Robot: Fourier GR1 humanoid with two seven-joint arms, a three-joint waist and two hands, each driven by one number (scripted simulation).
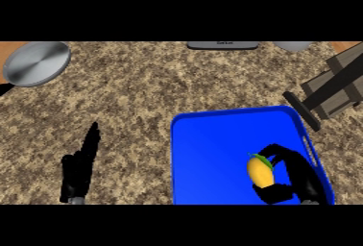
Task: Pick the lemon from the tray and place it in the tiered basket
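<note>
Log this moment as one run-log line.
phase: grasp | right robot hand: curled round lemon | lemon: within blue tray, lift unclear | left robot hand: open, lower left | tiered basket: far right

Lighting is bright and even. The speckled tabletop (142,96) holds about the same tone from left edge to right. Blue tray (212,158) is strongly saturated, with a faint paler sheen running diagonally over its left half and a thin lighter line along the rim. Round metal pan (37,63) at upper left shows a soft grey gradient across its face. Lemon (260,173) is brightest yellow on its left side, going orange toward the right, where the right robot hand (297,178) curls round it. Both hands render near-flat black; the left robot hand (78,168) reads as a silhouette. Tiered basket (340,81) has pale upper faces and dark sides, so light looks mostly overhead.
</note>
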